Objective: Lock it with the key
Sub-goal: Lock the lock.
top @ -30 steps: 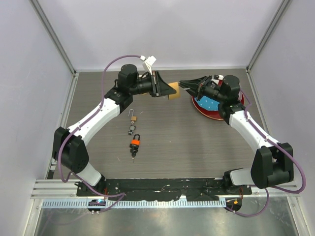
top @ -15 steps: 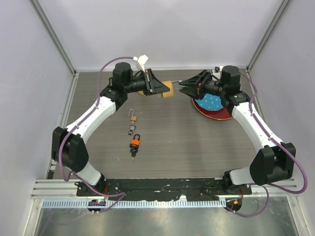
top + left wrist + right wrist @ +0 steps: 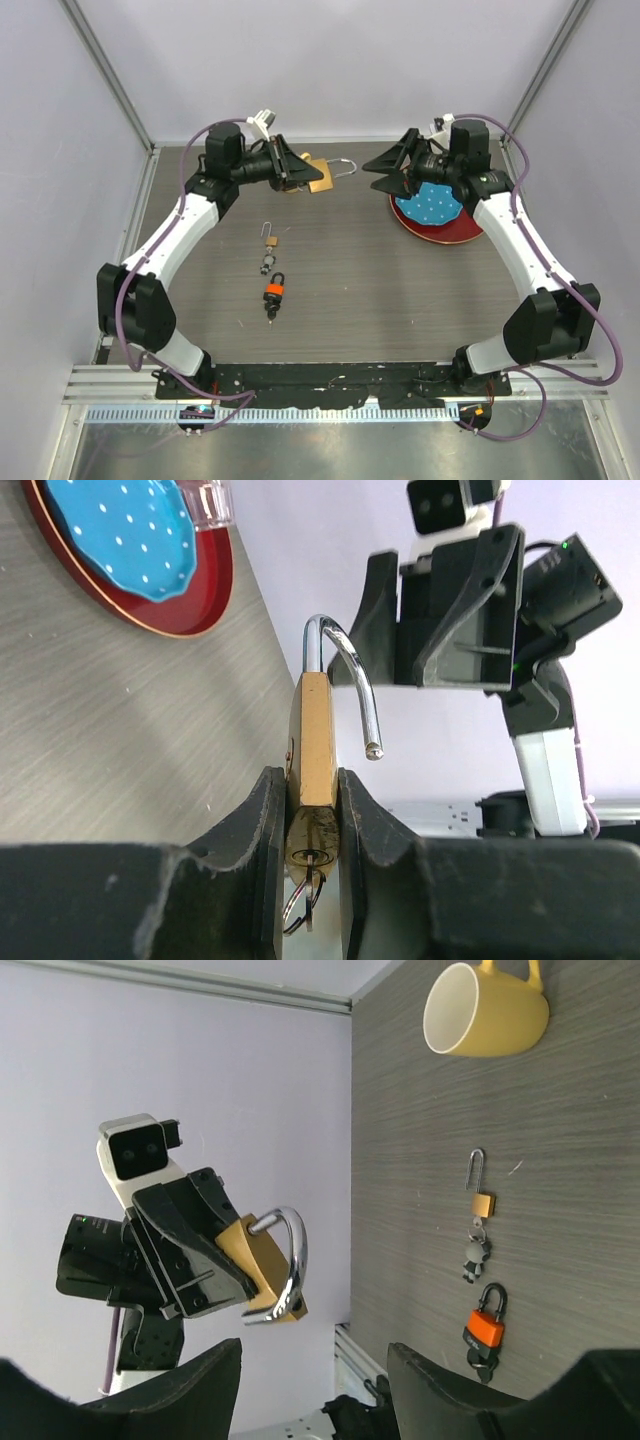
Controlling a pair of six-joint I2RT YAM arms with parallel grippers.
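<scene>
1. Here, the left tool is clamped on a brass padlock. Its two fingers press the flat sides of the body's lower half.
2. The padlock is held up near the back middle of the table, with its top pointing toward the right arm.
3. Its shackle is open: one leg sits in the body, while the free end hangs clear beside it.
4. A key with a wire ring shows at the bottom end of the body, between the fingers.
5. The right tool faces the padlock from the right with its fingers spread apart, holding nothing. A gap separates it from the shackle.
6. On the table between the arms lie a small brass padlock with its shackle open and, nearer the bases, an orange padlock.
7. A red plate carrying a blue dotted piece sits below the right arm's wrist.
8. The right wrist view shows a yellow mug standing upright on the table.
</scene>
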